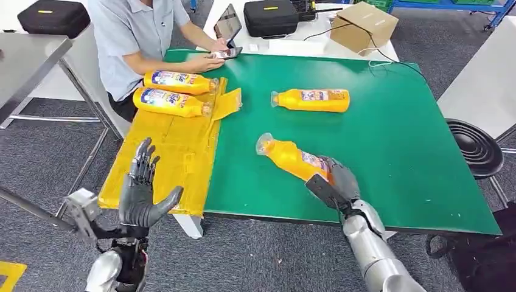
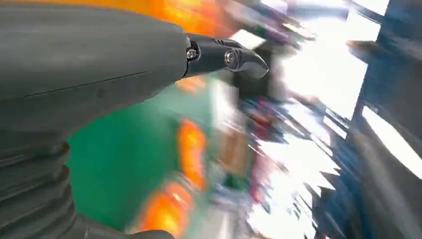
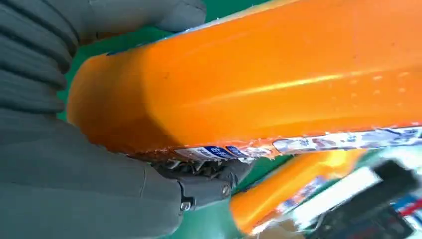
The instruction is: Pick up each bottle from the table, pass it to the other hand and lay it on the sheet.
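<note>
My right hand (image 1: pixel 336 182) grips the base of an orange bottle (image 1: pixel 291 157), its capped neck pointing up and to the left above the green mat (image 1: pixel 389 152). In the right wrist view that bottle (image 3: pixel 259 84) lies across the hand (image 3: pixel 99 169). Another orange bottle (image 1: pixel 311 100) lies on the mat farther back. Two orange bottles (image 1: pixel 177 81) (image 1: pixel 170 102) lie side by side on the yellow sheet (image 1: pixel 164 158). My left hand (image 1: pixel 141 191) is raised over the sheet's near corner, fingers spread, holding nothing; the left wrist view shows it (image 2: pixel 89 64) against a blurred scene.
A person (image 1: pixel 137 36) sits at the far left of the table with a phone (image 1: pixel 226 53). Black cases (image 1: pixel 271 17) (image 1: pixel 53 17), a tablet (image 1: pixel 227 24) and a cardboard box (image 1: pixel 364 27) stand behind the mat. A black stool (image 1: pixel 476 146) is on the right.
</note>
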Robot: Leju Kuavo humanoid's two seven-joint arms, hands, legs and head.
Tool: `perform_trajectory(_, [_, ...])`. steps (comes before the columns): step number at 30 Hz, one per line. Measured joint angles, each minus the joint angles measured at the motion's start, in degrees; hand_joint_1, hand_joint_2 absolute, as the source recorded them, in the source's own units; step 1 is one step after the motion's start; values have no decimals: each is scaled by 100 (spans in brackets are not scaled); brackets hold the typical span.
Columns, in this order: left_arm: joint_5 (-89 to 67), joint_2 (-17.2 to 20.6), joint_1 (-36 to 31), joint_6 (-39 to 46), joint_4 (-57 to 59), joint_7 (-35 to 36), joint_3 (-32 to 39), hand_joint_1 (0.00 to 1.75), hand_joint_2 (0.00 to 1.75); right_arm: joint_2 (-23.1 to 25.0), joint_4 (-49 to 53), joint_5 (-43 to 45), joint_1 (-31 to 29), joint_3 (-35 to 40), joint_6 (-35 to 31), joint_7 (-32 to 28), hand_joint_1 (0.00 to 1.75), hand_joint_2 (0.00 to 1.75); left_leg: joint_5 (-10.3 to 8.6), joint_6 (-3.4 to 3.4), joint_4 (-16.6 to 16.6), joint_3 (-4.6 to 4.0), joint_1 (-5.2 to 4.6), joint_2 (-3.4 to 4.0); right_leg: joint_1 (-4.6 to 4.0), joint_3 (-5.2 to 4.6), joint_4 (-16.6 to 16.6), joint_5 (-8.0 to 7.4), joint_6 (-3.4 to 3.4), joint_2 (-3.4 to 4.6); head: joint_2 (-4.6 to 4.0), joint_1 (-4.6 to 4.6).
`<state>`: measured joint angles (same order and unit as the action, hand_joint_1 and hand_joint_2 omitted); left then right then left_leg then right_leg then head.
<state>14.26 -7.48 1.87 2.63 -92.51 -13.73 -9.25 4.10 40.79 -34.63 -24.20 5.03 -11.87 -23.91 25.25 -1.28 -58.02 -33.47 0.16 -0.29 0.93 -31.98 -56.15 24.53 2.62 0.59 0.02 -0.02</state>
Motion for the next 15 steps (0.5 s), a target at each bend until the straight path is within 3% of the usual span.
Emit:
perform_trajectory(2, [274, -79, -24, 316, 428, 57, -75, 0, 175, 127, 531, 358, 301, 134, -18, -4, 175, 175, -6, 5, 0, -21, 1, 0, -1, -20, -2, 0, 0, 0, 0, 0])
perform_trajectory(6, [11, -196, -91, 816, 938, -560, -349, 0, 175, 228, 1480, 909, 616, 522, -131, -148, 175, 175, -6, 4, 0, -41, 1, -1, 1, -37, -4, 0, 1, 0, 0, 2])
perform_trajectory(15, [-1068, -91, -16, 233, 871, -1223, -1436, 0, 175, 195, 2817, 1459, 1010, 1292, 127, -304, 175, 175, -2, 4, 0, -78, -5, -5, 6, -71, 0, 0, 2, -3, 0, 0])
